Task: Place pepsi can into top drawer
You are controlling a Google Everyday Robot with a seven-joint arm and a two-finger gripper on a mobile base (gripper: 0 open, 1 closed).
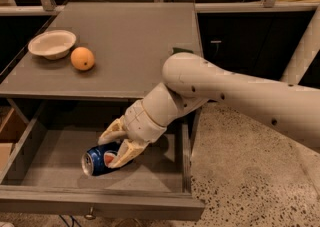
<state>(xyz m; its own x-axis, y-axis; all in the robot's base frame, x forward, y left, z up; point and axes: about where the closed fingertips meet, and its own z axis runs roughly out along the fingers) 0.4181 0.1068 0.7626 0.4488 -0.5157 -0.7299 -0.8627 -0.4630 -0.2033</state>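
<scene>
The pepsi can (96, 160), blue with a red-white logo, lies on its side inside the open top drawer (100, 202), silver end facing the front left. My gripper (108, 151) reaches down into the drawer from the right. Its cream fingers (125, 155) sit on either side of the can's right half and close on it. The can is low, at or just above the drawer's grey floor. The drawer is pulled fully out, with a small metal knob (90, 216) on its front panel.
On the grey tabletop (135, 46) above the drawer stand a cream bowl (52, 44) and an orange (82, 58) at the left. My thick white arm (235, 96) crosses over the drawer's right side. A speckled floor (250, 181) lies to the right.
</scene>
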